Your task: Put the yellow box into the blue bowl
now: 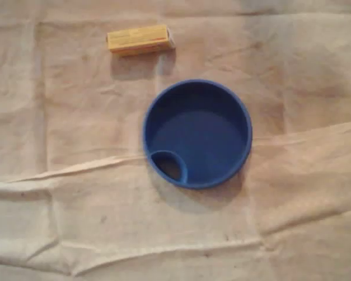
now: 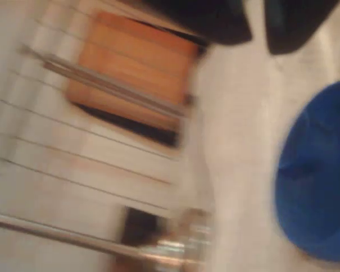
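Worktop [image 1: 76,228]: covered by a pale beige cloth [image 1: 304,70] in the overhead view, creased throughout, with one long fold running from the left edge across the middle of the frame to the right edge.
Blue bowl [image 1: 202,140]: seen at the centre of the overhead frame, round, standing upright on the cloth. A small rounded pocket [image 1: 168,166] is set inside its rim at the lower left. In the wrist view the bowl [image 2: 320,175] is seen as a blurred blue shape at the right edge, cut off by the frame.
Background in the wrist view: an orange panel [image 2: 136,68] is shown at the upper left, crossed by pale slats and thin bars. Everything here is smeared by blur, and details cannot be told.
End effector [image 2: 258,34]: two dark shapes are seen at the top edge of the wrist view, parted by a narrow pale gap. Whether the jaws are spread or pressed together cannot be told through the blur.
Yellow box [image 1: 140,40]: lying flat on the cloth at the upper left of centre in the overhead frame, its long side nearly level, with a reddish stripe along its lower edge. It is placed outside the bowl, above and to the left of the rim, apart from it, and a soft shadow is cast on the cloth just below it.
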